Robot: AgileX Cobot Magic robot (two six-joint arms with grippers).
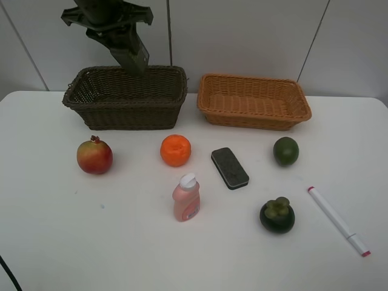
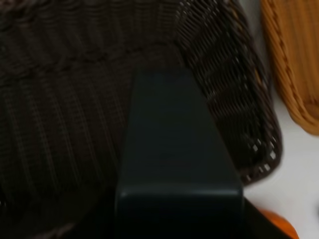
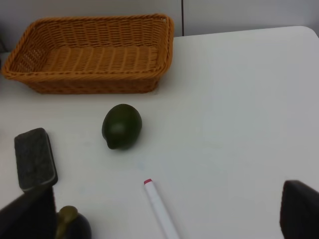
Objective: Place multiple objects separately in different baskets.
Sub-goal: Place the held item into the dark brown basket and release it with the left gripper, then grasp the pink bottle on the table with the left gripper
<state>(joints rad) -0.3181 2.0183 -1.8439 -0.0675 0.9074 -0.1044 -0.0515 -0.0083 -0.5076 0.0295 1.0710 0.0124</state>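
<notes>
Your left gripper is over the dark basket, back-left of the flat, felt-topped eraser. It is pinching the boxy dark bottle above that tight brown weave. Your right gripper hangs off to the eraser's right, blunt fingers spread wide. Right of the eraser are the glossy round lime and the slim white marker. Left of it are the dimpled orange and the smooth pomegranate. In front are the pink bottle and the leaf-capped mangosteen. The shallow woven tan basket sits behind it.
</notes>
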